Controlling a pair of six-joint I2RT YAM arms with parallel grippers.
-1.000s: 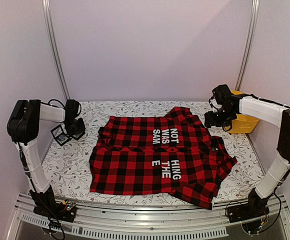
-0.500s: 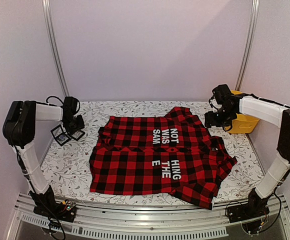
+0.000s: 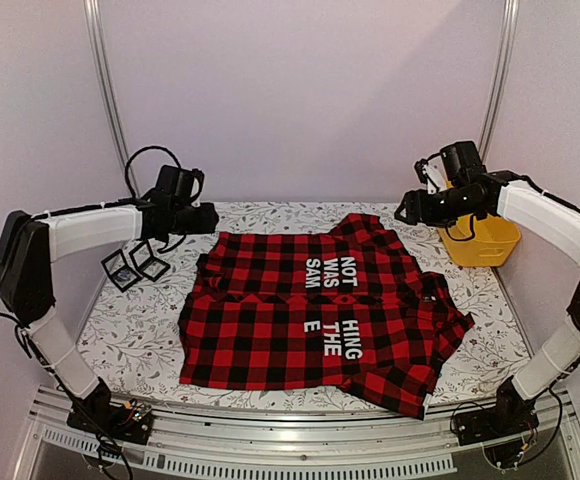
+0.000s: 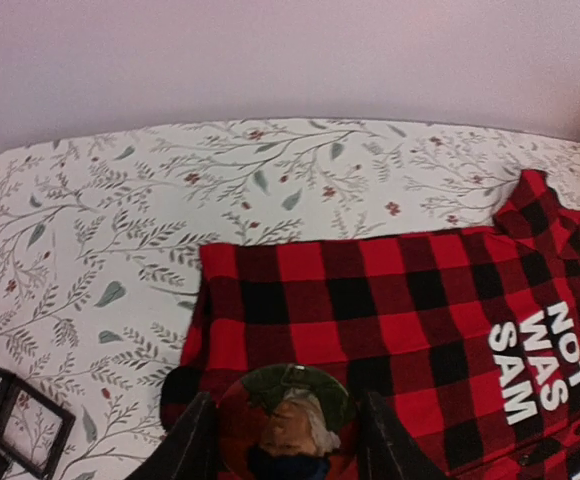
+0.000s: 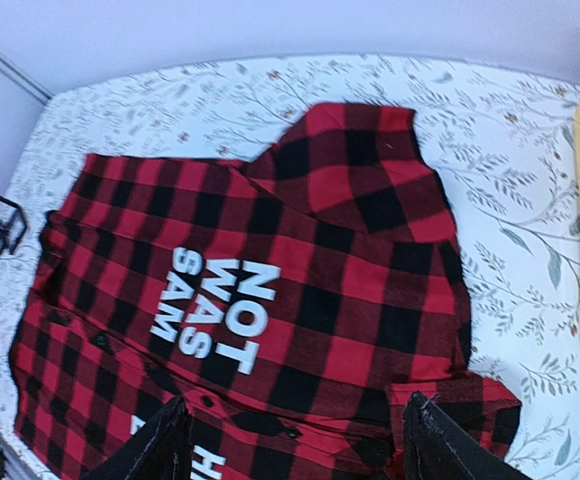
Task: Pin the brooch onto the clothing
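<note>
On my overhead feed the large red-and-black checked flannel shirt (image 3: 310, 320) with white block lettering lies spread flat on the floral-printed table cover (image 3: 140, 330), and I place everything else from it. My left gripper (image 3: 202, 214) hangs in the air off the shirt's far left corner. Its wrist camera shows the two fingers (image 4: 192, 445) clamped on a round brooch (image 4: 288, 418) with a red and green face and a small figure on it. In that view the brooch sits over the shirt's left edge, and I cannot tell whether it touches the cloth. My right gripper (image 3: 407, 211) hovers off the shirt's far right corner, jaws wide apart with nothing between them, only checked cloth showing below. A yellow plastic bin (image 3: 485, 240) stands near the shirt's far right corner, on its right. Small black-framed clear boxes (image 3: 133, 266) sit on the cover to the shirt's left, apart from it.
</note>
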